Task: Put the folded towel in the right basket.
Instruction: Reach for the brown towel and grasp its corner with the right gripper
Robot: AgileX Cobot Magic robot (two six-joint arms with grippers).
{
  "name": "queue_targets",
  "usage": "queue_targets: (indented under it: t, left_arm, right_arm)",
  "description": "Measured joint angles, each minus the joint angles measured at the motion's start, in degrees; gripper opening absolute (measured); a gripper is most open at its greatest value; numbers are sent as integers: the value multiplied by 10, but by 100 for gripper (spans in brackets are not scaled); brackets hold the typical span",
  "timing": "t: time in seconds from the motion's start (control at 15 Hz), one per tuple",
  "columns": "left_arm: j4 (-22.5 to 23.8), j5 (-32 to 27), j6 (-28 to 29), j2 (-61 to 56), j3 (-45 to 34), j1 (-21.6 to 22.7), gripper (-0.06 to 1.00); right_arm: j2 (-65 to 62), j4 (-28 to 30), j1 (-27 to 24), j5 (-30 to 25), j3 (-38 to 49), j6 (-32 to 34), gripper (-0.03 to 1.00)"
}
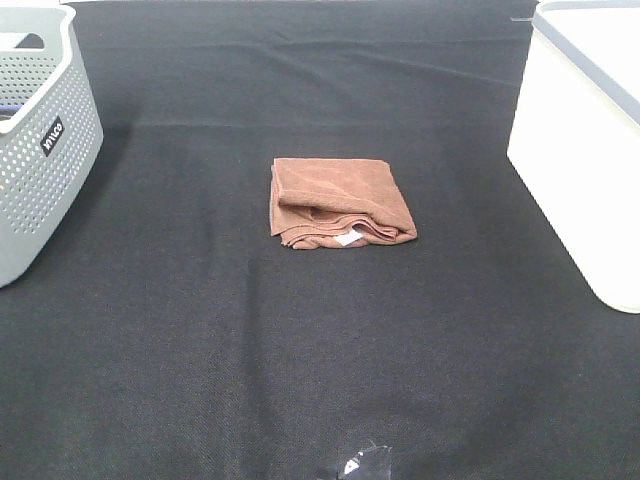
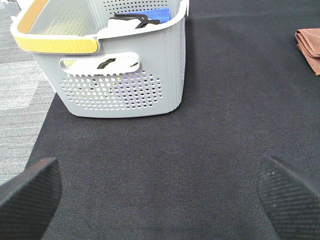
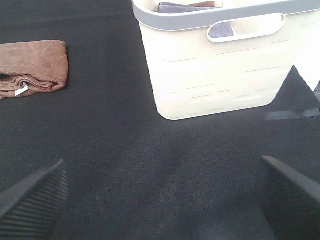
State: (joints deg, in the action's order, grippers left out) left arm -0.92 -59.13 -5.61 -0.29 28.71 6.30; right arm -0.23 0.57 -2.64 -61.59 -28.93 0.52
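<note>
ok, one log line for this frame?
phase: pre-grasp | towel: folded, on black mat | right basket: towel not in | left claw: open, empty | right claw: open, empty

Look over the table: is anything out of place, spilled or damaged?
A small shiny scrap lies stray on the black cloth near the front edge; what it is, I cannot tell. The towel is folded loosely, its white tag poking out.
</note>
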Motion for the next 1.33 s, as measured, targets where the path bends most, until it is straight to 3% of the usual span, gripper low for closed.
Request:
queue_targets:
  t: [1.33]
  left_arm:
    - [0, 0, 0, 0, 0, 0, 99]
  right_arm:
    - [0, 0, 0, 0, 0, 0, 98]
